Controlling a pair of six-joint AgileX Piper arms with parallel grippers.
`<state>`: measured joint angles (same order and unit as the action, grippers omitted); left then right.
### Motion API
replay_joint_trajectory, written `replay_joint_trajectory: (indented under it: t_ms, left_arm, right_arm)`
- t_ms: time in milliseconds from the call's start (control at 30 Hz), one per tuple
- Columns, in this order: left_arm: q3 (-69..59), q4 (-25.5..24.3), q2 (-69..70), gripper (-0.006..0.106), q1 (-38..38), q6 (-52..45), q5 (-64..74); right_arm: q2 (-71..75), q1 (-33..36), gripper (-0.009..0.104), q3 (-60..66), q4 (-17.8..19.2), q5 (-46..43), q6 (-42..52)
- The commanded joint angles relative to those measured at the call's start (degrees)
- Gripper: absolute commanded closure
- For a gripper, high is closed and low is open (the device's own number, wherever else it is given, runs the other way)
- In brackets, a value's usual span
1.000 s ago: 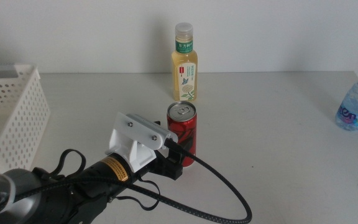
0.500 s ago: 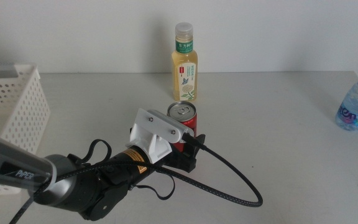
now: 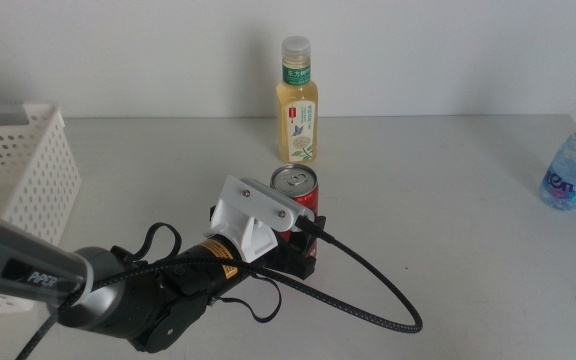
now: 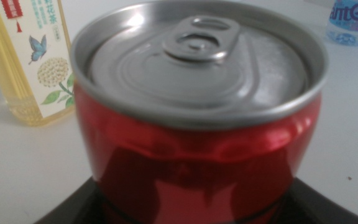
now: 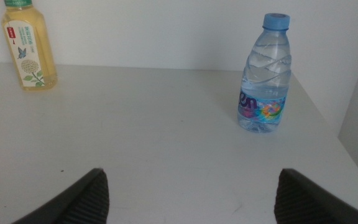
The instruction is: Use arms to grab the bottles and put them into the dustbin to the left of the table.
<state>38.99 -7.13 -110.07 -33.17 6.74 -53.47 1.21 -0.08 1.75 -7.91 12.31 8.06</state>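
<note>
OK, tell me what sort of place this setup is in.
Probably a robot test bench: a plain grey table against a bare white wall, a white basket as bin, and a left gripper at a red can.

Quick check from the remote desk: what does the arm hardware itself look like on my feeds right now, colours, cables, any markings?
Middle view: the left arm has a grey link lettered "PiPER", a black wrist with a gold band, a white angular camera bracket with two screws, and a black braided cable looping over the table. Its pincer is black. The right pincer shows only as two dark ribbed jaw tips.
</note>
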Motion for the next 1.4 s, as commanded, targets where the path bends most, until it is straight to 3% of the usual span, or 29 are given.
replay_joint_trajectory:
  t_ms: [0,100,233,633,900,1067,1367]
  left_arm:
    - [1.3,0.4,4.2,0.078,-0.4,0.7,-1.1]
    - [1.3,0.8,8.1,0.093,-0.4,0.7,4.1]
    - [2.5,2.3,14.3,0.101,-0.4,0.7,12.6]
    - [25.2,0.8,26.8,0.102,1.4,-0.6,64.0]
    - [47.9,3.0,24.5,0.102,15.3,-13.4,98.5]
    - [60.1,3.6,21.4,0.102,25.6,-16.4,116.1]
    - [68.6,6.5,15.4,0.102,40.9,-22.5,126.4]
  right_arm:
    - [0.8,0.1,0.027,-0.6,0.3,-4.3,0.5]
    - [0.8,0.1,0.027,-0.6,0.3,-4.3,0.5]
    - [0.8,0.1,0.027,-0.6,0.3,-4.3,0.5]
    - [0.8,0.1,0.027,-0.6,0.3,-4.3,0.5]
    - [0.8,0.1,0.027,-0.6,0.3,-4.3,0.5]
    - [0.8,0.1,0.027,-0.6,0.3,-4.3,0.5]
    - [0.8,0.1,0.027,-0.6,0.3,-4.3,0.5]
